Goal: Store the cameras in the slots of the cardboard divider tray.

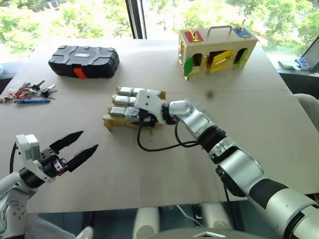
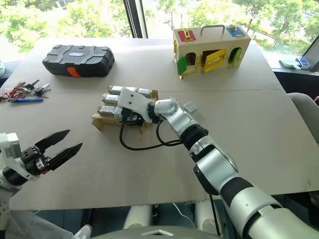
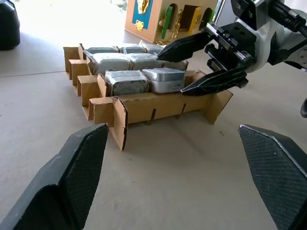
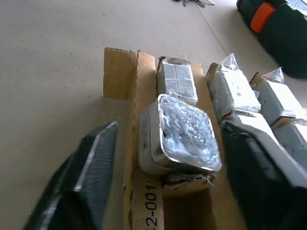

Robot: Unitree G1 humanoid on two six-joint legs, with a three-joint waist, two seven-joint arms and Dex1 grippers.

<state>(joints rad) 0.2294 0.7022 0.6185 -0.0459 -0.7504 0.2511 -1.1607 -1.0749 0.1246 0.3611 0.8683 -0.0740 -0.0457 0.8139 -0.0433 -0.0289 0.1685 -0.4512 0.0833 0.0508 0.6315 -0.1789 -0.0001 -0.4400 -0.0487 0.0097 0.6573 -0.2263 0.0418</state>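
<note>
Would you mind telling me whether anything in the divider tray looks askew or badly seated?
One camera between the open fingers of the right gripper sits tilted in the cardboard divider tray, one end raised instead of lying flat like its neighbours. The other cameras look seated, and nothing appears spilled or damaged.

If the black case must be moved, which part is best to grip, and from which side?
Probably across the narrow width of the black case, coming from above. It lies flat and long on the table, its sides free, and its rounded ends look too far apart for a claw.
</note>
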